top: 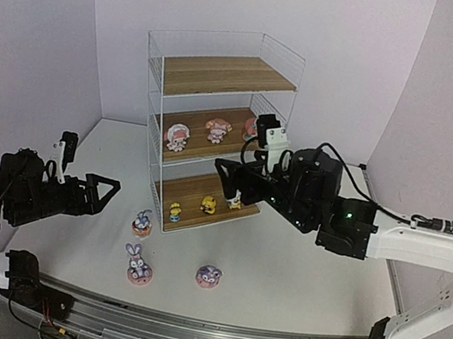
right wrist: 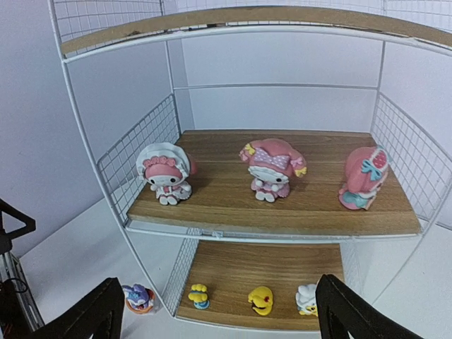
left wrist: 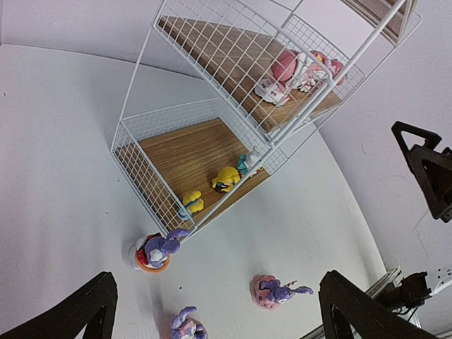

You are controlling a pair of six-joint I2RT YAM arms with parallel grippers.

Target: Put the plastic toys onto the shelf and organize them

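The shelf (top: 225,76) stands at the back of the table. Its middle board holds three pink-white toys (right wrist: 165,172) (right wrist: 272,167) (right wrist: 362,178). On the bottom board, near the front edge, sit two yellow toys (right wrist: 199,296) (right wrist: 261,299) and a white one (right wrist: 306,299). Three purple bunnies (top: 143,222) (top: 138,265) (top: 208,276) stand on the table in front of the shelf. My right gripper (top: 233,184) hangs open and holds nothing, just in front of the shelf's lower right. At the left, my left gripper (top: 105,193) is open, pointing toward the bunnies.
White walls close in the back and both sides. A metal rail (top: 207,336) runs along the near edge between the arm bases. The shelf's wire sides (right wrist: 134,166) and front posts (left wrist: 339,74) enclose the boards. The top board is bare.
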